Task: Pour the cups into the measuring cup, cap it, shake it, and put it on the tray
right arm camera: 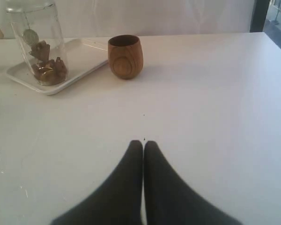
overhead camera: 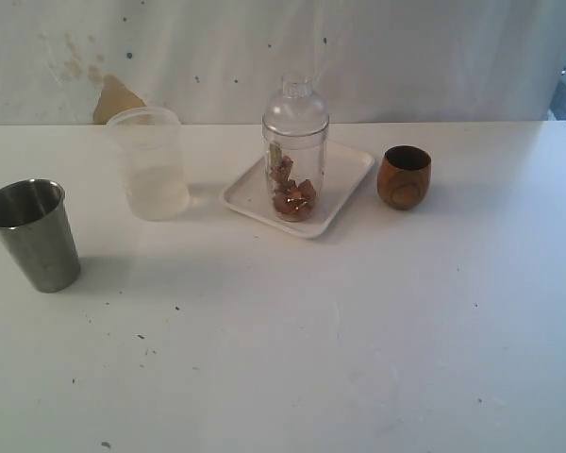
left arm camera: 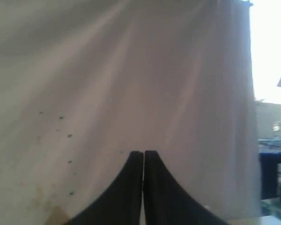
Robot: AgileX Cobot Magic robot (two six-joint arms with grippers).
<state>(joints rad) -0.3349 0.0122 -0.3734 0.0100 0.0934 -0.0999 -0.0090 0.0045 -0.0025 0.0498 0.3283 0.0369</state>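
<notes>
Clear plastic measuring cup [overhead camera: 294,175], wearing its clear dome cap [overhead camera: 295,106], is standing on the flat white tray [overhead camera: 345,185] while left gripper [left arm camera: 143,154] and right gripper [right arm camera: 143,143] are pressing their fingers together, empty.

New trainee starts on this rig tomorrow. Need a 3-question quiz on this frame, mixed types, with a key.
1. Multiple choice: the measuring cup is
A) standing upright on the tray
B) tipped over on its side
C) lifted in the air

2. True or false: the cap sits on top of the measuring cup.

3. Fill in the blank: the left gripper and the right gripper are both ____ and hold nothing.

Key: 1 A; 2 true; 3 shut.
</notes>
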